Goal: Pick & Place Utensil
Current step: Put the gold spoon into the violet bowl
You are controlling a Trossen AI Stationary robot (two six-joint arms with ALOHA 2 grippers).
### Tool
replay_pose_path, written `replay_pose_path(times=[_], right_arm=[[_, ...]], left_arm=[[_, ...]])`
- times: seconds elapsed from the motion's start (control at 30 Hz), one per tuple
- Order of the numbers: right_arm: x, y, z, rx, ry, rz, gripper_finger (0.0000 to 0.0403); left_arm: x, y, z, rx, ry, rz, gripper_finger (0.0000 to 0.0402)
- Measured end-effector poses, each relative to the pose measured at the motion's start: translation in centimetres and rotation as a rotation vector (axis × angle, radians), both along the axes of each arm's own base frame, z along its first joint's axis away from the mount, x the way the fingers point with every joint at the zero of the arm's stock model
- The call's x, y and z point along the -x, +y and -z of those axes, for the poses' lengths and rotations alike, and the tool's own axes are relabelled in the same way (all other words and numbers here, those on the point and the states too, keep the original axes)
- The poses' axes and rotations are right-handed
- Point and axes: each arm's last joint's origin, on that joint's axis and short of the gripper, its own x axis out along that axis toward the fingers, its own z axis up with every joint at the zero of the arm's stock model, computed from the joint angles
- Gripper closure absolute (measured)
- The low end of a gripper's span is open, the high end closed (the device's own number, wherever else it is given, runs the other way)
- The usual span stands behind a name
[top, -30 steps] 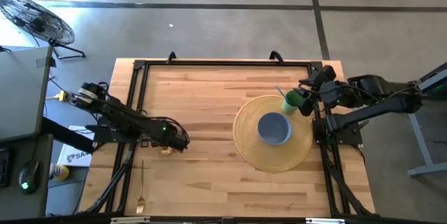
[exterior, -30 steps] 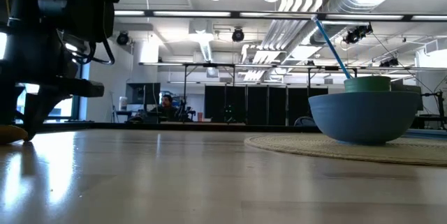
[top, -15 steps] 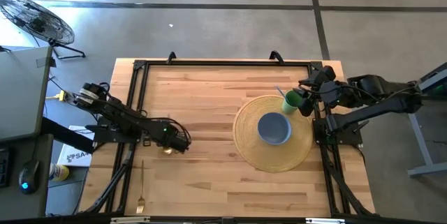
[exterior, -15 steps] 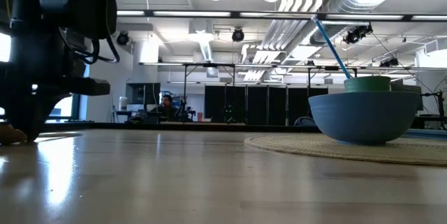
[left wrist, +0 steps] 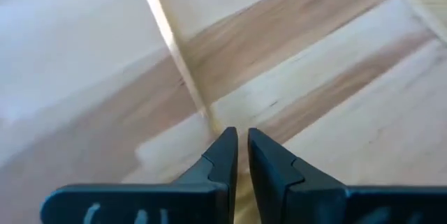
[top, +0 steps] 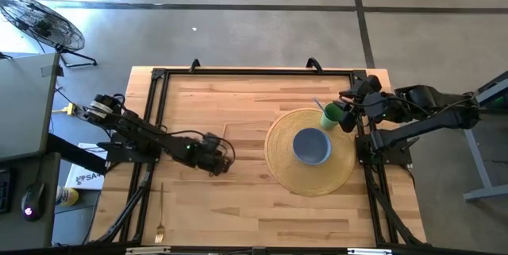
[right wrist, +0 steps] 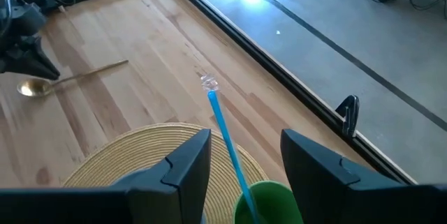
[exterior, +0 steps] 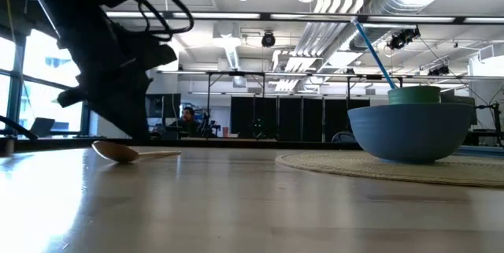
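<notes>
Gold metal spoon [right wrist: 66,79] flat on wooden bench [top: 238,199], left of centre. Left gripper [left wrist: 241,144] low at handle, jaws nearly closed, empty (handle thin): pinch may slip. Right gripper [right wrist: 241,155] open over green cup [right wrist: 269,199], far-right corner.

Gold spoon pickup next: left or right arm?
Left. The left gripper is right at the spoon, low over the table. The right gripper waits across the table, at the green cup.
</notes>
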Motion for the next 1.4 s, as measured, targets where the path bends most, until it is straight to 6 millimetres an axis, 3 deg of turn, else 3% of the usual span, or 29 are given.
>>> replay_pose_path(times=[0.1,0.87,1.4], right_arm=[[-0.01,0.01,0.01,-0.002,0.001,-0.003,0.0236],[-0.01,0.01,0.0,0.0,0.002,-0.004,0.0237],[0.0,0.01,0.01,-0.001,0.003,-0.005,0.0238]], left_arm=[[-0.31,-0.06,-0.16,-0.035,-0.019,0.049,0.0367],[0.47,0.59,-0.03,-0.132,-0.014,-0.102,0.0366],[0.53,0.5,0.05,-0.158,0.063,0.033,0.0366]])
